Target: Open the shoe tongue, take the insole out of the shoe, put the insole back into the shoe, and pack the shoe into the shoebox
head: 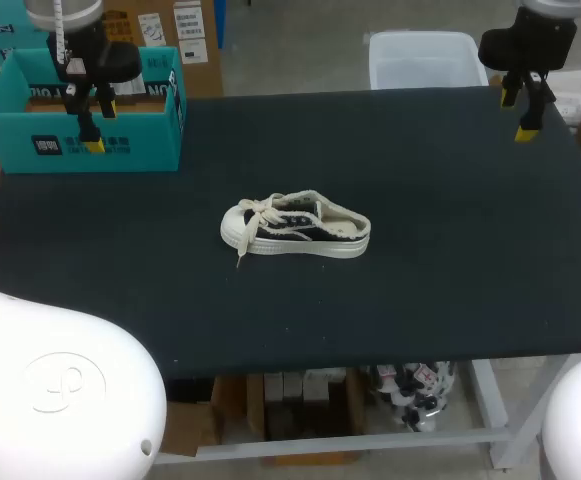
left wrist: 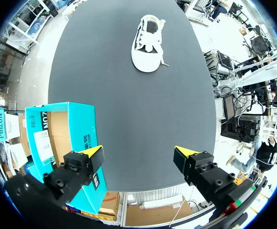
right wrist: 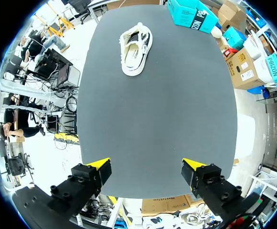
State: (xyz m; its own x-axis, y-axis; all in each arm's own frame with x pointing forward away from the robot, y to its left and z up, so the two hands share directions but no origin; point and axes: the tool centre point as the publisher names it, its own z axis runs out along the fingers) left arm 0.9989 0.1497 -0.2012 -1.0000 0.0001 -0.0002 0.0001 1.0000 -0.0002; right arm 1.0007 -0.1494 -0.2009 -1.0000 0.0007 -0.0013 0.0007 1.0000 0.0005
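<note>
Plainly, both grippers hold nothing. The left gripper (left wrist: 139, 153) hangs with its yellow-tipped fingers spread wide, above the near wall of the teal shoebox (head: 120, 140) at the table's far left corner. The right gripper (right wrist: 147, 165) is just as wide, high over the far right corner. Both are well apart from the shoe.

The low canvas sneaker (head: 295, 228) sits on its sole near the middle of the black table (head: 450, 260), toe toward the left arm's side and heel toward the right. Its white laces (head: 260, 212) lie loose over the front.

I judge the sneaker light, with a soft upper that gives under a pinch and a firmer rubber sole rim (head: 300, 249) that does not. The rim or heel collar looks the surest hold for steadying it, while the other gripper lifts the limp tongue by its free edge. The insole can be seen inside the open heel end; it is probably thin, floppy and best pinched at the heel end.
</note>
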